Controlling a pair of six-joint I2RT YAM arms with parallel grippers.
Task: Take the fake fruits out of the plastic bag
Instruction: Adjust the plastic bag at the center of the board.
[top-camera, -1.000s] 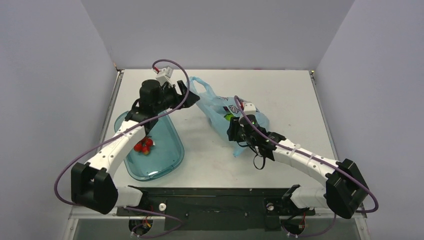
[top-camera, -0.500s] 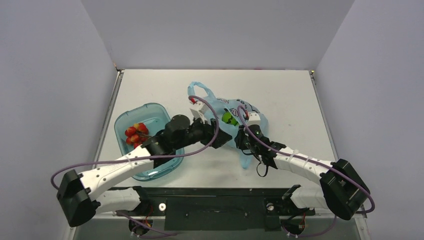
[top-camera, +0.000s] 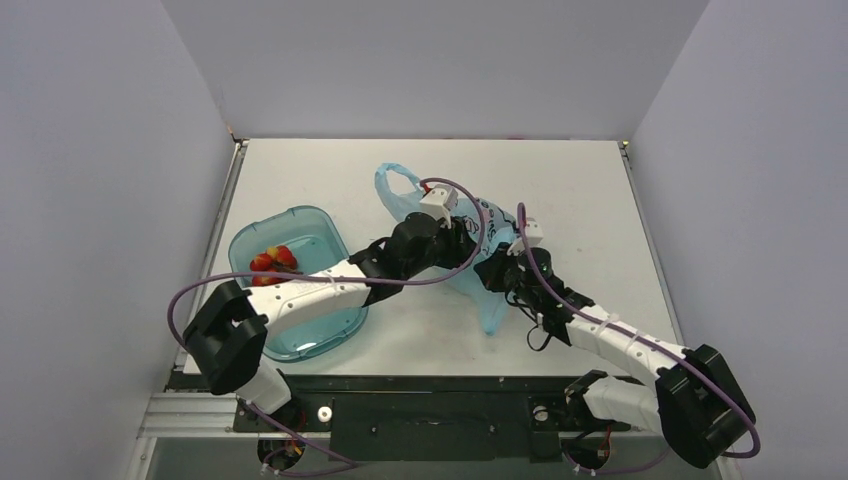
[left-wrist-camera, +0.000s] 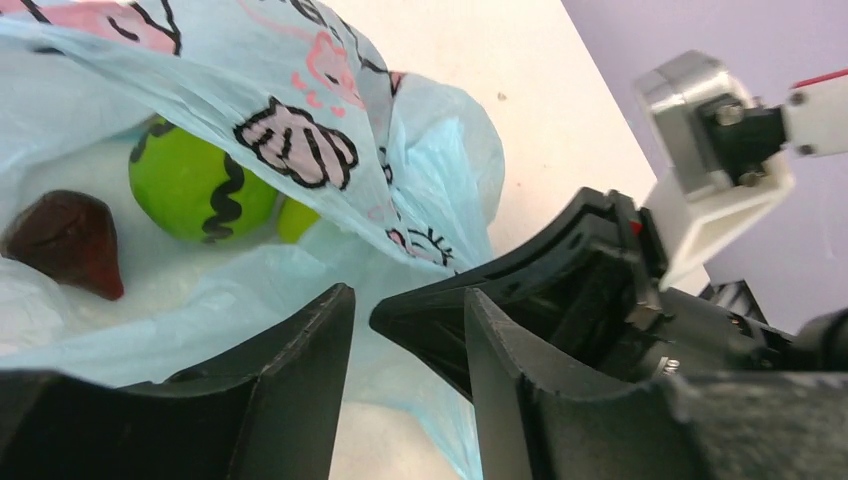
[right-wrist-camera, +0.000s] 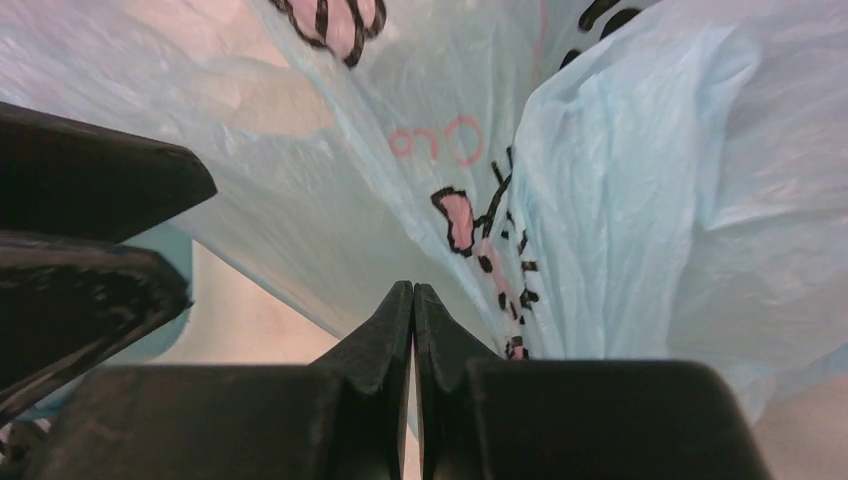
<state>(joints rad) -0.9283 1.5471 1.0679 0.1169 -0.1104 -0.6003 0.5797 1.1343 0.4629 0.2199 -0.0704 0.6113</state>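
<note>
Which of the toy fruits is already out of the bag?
The red berry cluster: it lies in the teal tray, while the striped green ball and dark plum sit inside the blue bag.

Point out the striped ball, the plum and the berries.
striped ball (left-wrist-camera: 180, 185): left wrist view, green skin beside a stripe.
plum (left-wrist-camera: 65, 245): left wrist view, middle of its dark body.
berries (top-camera: 272, 260): top view, centre of the red cluster.

Found only a sliver of apple (left-wrist-camera: 293, 218) showing behind a bag (left-wrist-camera: 300, 150) fold. Noted ball (left-wrist-camera: 195, 190) part-covered by the same fold, plum (left-wrist-camera: 65, 243) blurred at the left edge. From above, unable to see bag contents through crumpled film; unable to count berries (top-camera: 272, 262) in tray (top-camera: 320, 325), too small
</note>
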